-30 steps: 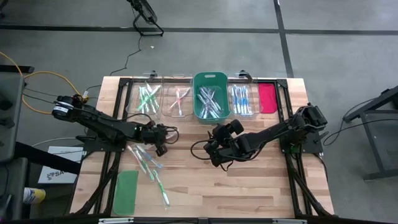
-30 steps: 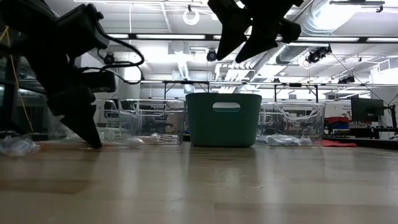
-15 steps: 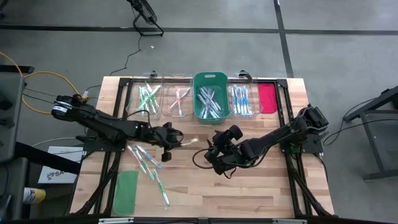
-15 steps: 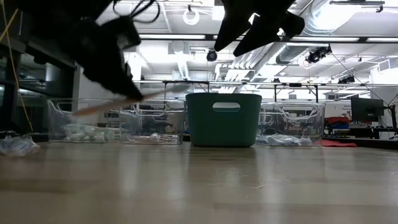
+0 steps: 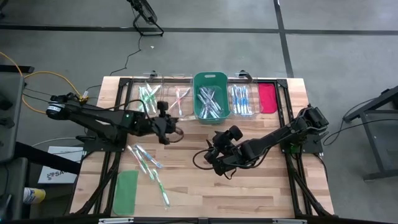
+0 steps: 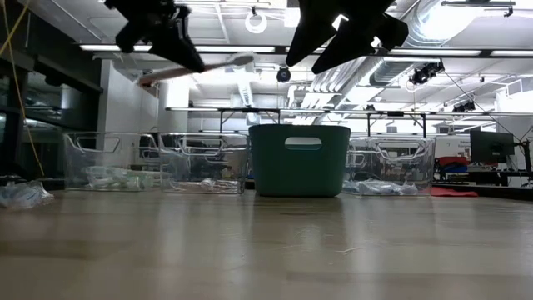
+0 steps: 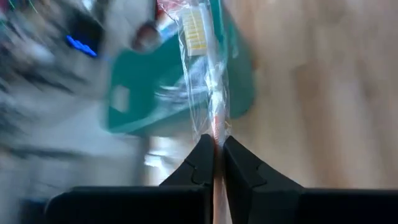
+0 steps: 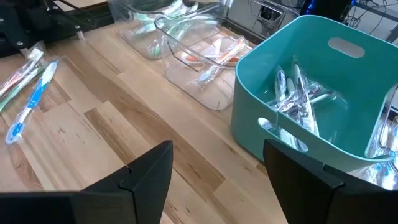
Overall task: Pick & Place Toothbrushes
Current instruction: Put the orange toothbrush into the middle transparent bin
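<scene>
My left gripper (image 5: 168, 126) hangs above the table in front of the clear bins, shut on a wrapped toothbrush with a pink-red handle (image 7: 208, 74). In the low view the brush (image 6: 218, 64) sticks out level from the gripper (image 6: 179, 48), high over the table. My right gripper (image 5: 215, 159) hovers open mid-table, near the teal bin (image 5: 211, 96) that is full of wrapped toothbrushes (image 8: 298, 99). Several loose toothbrushes (image 5: 149, 167) lie flat on the wood on the table's left side. My left gripper pinches the wrapped toothbrush by its handle (image 7: 215, 132) between the two fingertips (image 7: 200, 155). The brush runs on straight ahead of the fingers, bristle head (image 7: 194, 28) at the free end. It is lifted clear of the table and about level.
Clear bins (image 5: 147, 99) (image 5: 179, 99) (image 5: 242, 99) flank the teal bin along the far edge, holding green, pink and blue brushes. A red-pink lid (image 5: 267, 98) lies at far right and a green lid (image 5: 126, 191) near the left near corner. Bare wood lies between the arms.
My left gripper has risen from the table beside the loose brushes, carrying the toothbrush up and toward the far edge, to a point in front of the clear bins. The brush is now lifted high. My right gripper has drifted slightly toward the near edge.
</scene>
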Tool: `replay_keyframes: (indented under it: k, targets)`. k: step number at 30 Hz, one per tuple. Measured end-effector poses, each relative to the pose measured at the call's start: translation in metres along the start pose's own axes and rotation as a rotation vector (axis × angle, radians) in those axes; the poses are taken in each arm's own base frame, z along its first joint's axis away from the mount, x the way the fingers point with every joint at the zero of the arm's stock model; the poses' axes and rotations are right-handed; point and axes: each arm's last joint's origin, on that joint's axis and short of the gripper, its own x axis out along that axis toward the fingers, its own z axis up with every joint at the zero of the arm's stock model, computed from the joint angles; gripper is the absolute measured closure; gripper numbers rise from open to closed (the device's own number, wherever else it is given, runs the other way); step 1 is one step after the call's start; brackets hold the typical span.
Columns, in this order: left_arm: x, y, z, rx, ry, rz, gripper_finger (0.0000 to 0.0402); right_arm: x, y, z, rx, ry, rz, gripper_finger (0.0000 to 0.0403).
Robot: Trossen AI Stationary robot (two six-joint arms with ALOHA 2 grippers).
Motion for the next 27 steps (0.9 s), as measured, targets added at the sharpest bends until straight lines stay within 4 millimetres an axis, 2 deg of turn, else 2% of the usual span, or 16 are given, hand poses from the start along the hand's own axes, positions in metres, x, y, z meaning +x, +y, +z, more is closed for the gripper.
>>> replay_keyframes:
  k: [5, 12, 19, 27]
  targets:
    - [0.003, 0.008, -0.001, 0.499, 0.063, 0.1, 0.0394, 0.0, 0.0, 0.0, 0.001, 0.0, 0.001, 0.0159]
    - [0.027, 0.043, -0.021, 0.825, 0.229, 0.094, 0.0394, 0.0, 0.0, 0.0, 0.003, -0.002, 0.003, 0.0159]
    - [0.045, 0.08, -0.046, 1.0, 0.163, -0.063, 0.0394, 0.0, 0.0, 0.0, 0.004, -0.004, 0.0, 0.0159]
    - [0.076, 0.116, -0.08, 0.953, 0.15, -0.189, 0.0394, 0.003, -0.001, 0.002, 0.005, -0.005, -0.007, 0.0159]
